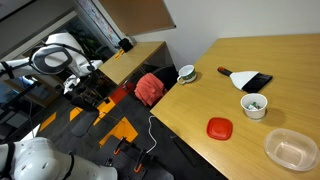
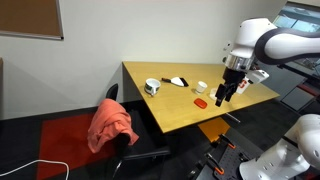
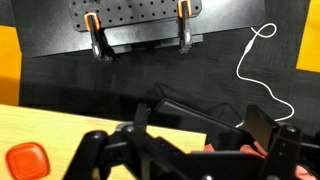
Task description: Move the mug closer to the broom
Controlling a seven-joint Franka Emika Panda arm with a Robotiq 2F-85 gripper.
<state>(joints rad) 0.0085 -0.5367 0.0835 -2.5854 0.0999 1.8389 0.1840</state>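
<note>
The mug [image 1: 186, 73] is a small round white cup, glossy like ceramic and white inside. It stands upright at the left edge of the smooth wooden worktop [image 1: 290, 60]. The broom [image 1: 245, 78], flat with black bristles, lies near on its right, not touching. The gripper [image 2: 222, 97] hangs well apart from both, high up and away from the red lid [image 2: 201, 101], with fingers spread and empty. I think it should descend from above, pinch the rim firmly because the glaze may slip, and stop short of the bristles.
</note>
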